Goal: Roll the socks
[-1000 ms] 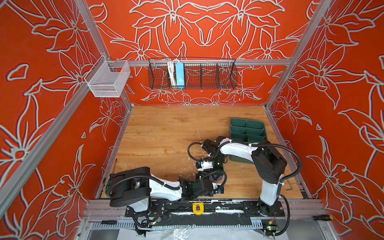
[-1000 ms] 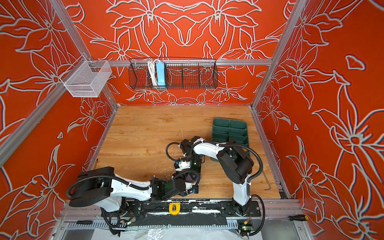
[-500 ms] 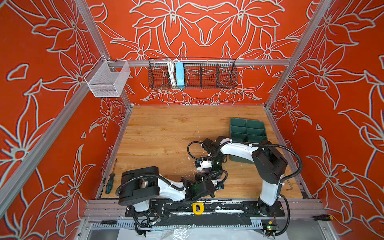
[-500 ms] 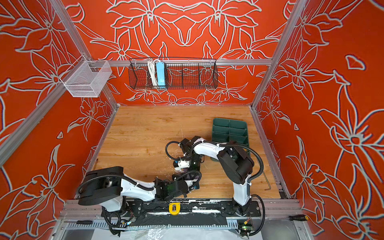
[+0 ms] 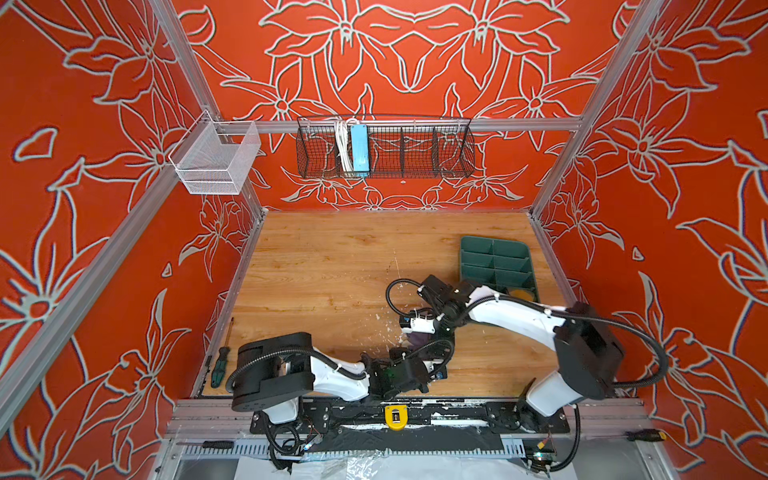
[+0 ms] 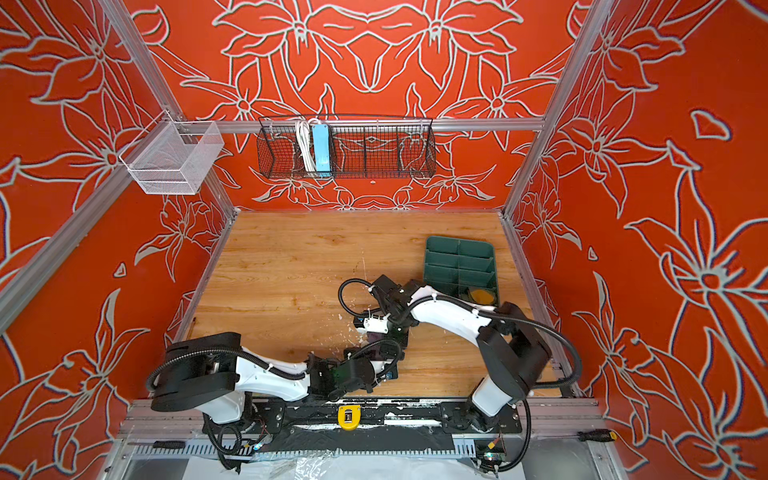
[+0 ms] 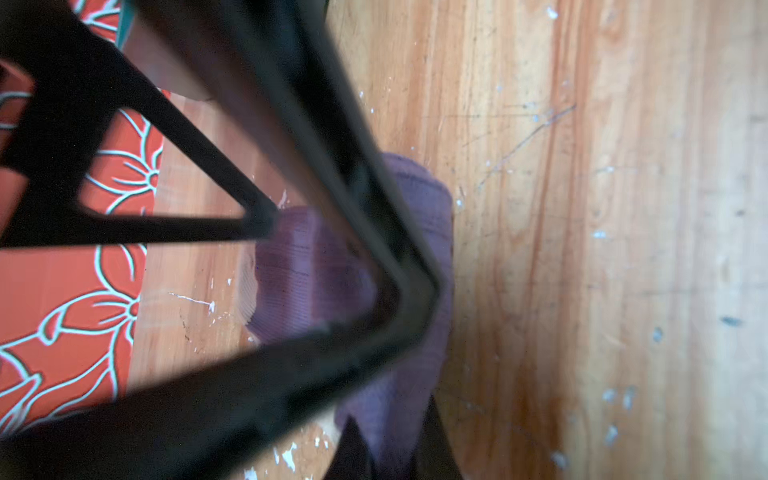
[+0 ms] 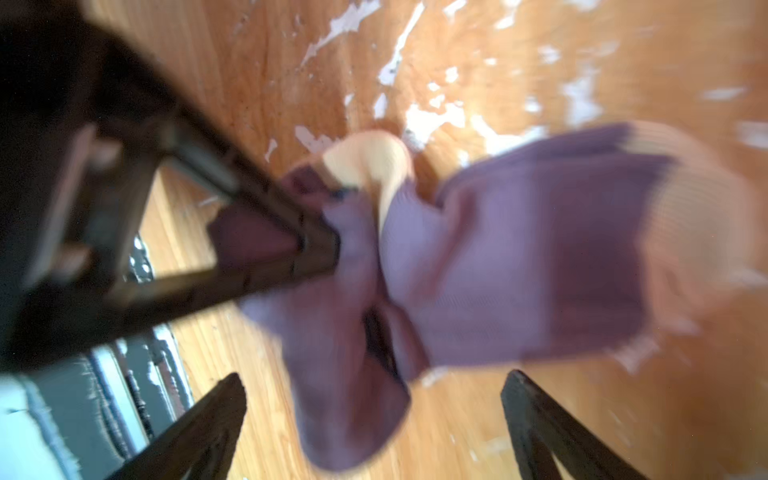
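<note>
the purple sock (image 5: 419, 340) sits crumpled on the worktop (image 5: 332, 266) at front centre, close to the front rail (image 5: 457, 411), with both claws crowded over it. the left claw (image 7: 390, 451) is pinched tight on a fold of the purple cloth. in the right wrist view its tip bites the sock just beside a beige patch. the right claw (image 8: 374, 376) stands wide apart, one finger on either side of the sock, and neither is seen touching it. in the left wrist view the right claw's black finger frame crosses close over the sock and hides its middle. in both top views the cables and the two wrists cover most of it.

the second sock (image 5: 521, 294) shows only as a mustard patch in the near right compartment of the green tray (image 5: 494, 257), which lies by the right wall. the right arm passes over the tray's near left corner. white flecks (image 5: 386, 328) dot the wood around the purple sock. a screwdriver (image 5: 218, 368) lies along the left edge. a black wire basket (image 5: 386, 145) hangs on the back wall and a white mesh basket (image 5: 216, 160) at the back left corner, both well above the wood. the far half and the left middle of the worktop are bare wood.
</note>
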Available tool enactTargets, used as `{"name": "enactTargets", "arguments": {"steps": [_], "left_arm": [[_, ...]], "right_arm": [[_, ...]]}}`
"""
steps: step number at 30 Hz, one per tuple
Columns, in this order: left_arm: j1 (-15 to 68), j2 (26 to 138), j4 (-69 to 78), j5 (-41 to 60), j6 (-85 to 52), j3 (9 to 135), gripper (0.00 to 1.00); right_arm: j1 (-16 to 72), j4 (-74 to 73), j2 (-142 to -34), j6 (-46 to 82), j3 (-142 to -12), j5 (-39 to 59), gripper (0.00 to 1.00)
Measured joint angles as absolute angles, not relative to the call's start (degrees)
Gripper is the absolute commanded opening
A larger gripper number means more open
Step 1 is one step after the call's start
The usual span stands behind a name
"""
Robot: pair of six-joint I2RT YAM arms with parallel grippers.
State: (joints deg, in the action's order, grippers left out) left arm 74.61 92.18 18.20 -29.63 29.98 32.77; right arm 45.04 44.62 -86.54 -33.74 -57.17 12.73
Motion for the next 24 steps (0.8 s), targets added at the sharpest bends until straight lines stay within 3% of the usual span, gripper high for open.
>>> {"name": "enactTargets", "arguments": {"steps": [8, 12, 15, 20, 24], "left_arm": [[70.3, 88.8, 12.7, -21.7, 28.6, 33.2, 0.00], [64.6, 88.4, 6.5, -11.7, 27.3, 36.8, 0.00], [59.7, 89.1, 0.4, -2.2, 26.8, 41.1, 0.00], [53.0, 94.7, -7.9, 12.3, 24.4, 49.4, 0.00], [48.9, 100.1, -12.7, 20.6, 22.2, 55.4, 0.00]], "right_arm": [[44.9, 26.0, -62.7, -31.0, -43.9, -9.8, 0.98], [43.5, 11.9, -51.4, -30.5, -38.5, -25.1, 0.98], [42.4, 6.0, -43.4, -28.8, -38.2, -30.8, 0.98], [42.1, 6.7, -32.0, -29.5, -38.3, -22.9, 0.98], [42.3, 15.7, -31.4, -33.3, -38.4, -15.3, 0.98]]}}
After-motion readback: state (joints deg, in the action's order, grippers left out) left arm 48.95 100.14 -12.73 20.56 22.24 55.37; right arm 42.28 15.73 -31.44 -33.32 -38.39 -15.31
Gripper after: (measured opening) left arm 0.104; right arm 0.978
